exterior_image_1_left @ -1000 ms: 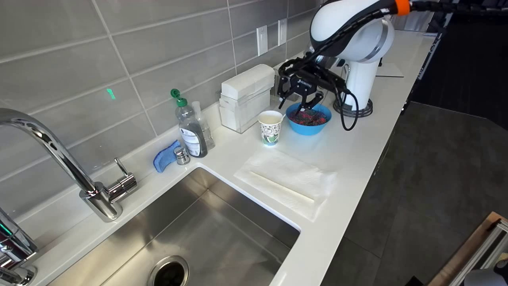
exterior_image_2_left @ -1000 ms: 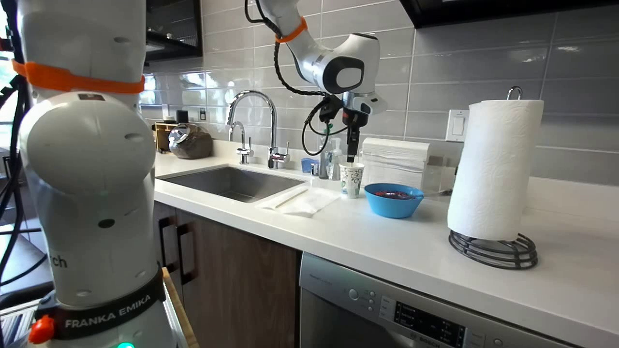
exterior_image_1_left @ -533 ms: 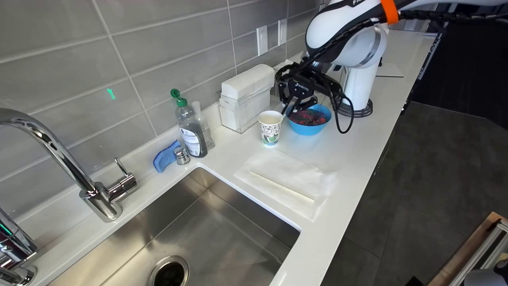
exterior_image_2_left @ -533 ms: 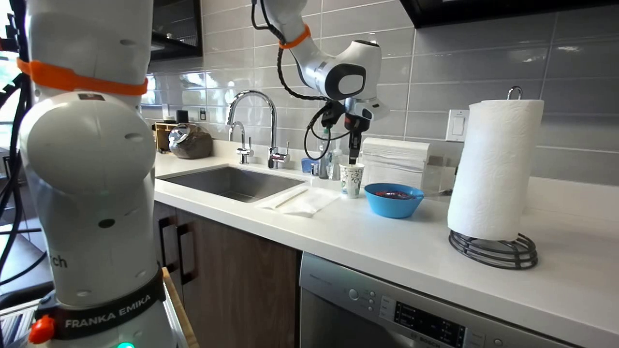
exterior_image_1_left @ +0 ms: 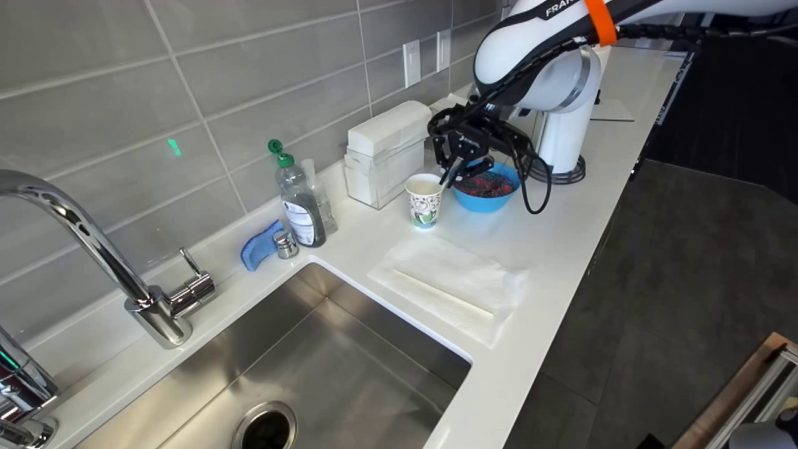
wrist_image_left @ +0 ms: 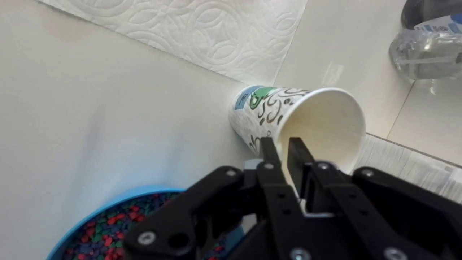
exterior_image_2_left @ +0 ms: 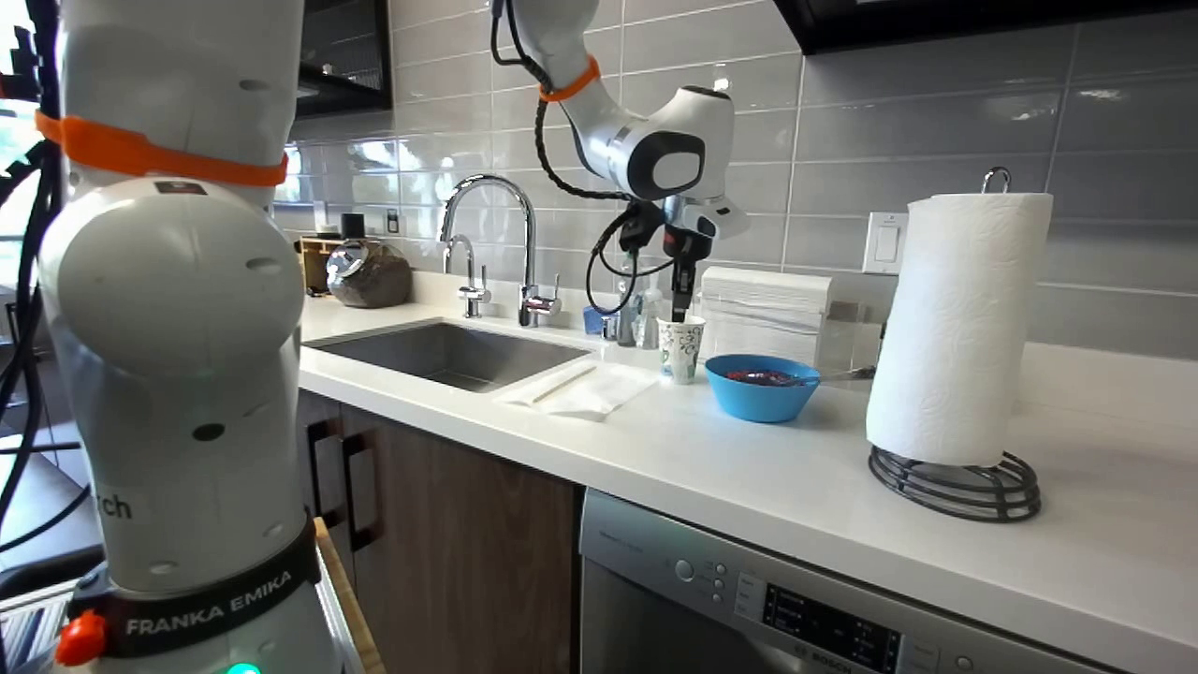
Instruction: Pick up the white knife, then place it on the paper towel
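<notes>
The white knife (exterior_image_1_left: pixel 444 182) is mostly hidden; a pale end shows at the rim of the patterned paper cup (exterior_image_1_left: pixel 425 209), between my fingers. The cup stands upright and also shows in the wrist view (wrist_image_left: pixel 258 110). My gripper (exterior_image_1_left: pixel 450 179) points down over the cup's bowl-side rim. In the wrist view its fingertips (wrist_image_left: pixel 282 141) stand apart with a narrow gap, the rim showing between them. I cannot tell whether they touch the knife. The paper towel (exterior_image_1_left: pixel 461 265) lies flat between cup and sink with a long pale lengthwise line; its edge shows in the wrist view (wrist_image_left: pixel 216 32).
A blue bowl (exterior_image_1_left: pixel 480 203) of coloured bits stands close beside the cup, under the gripper. A napkin holder (exterior_image_1_left: pixel 386 168) and soap bottles (exterior_image_1_left: pixel 302 212) stand by the wall. The sink (exterior_image_1_left: pixel 349 374) lies beyond the towel. An upright paper roll (exterior_image_2_left: pixel 964 328) stands past the bowl.
My gripper has moved down and toward the cup. Its fingers have come closer together than one second ago. The cup, bowl and towel have not moved.
</notes>
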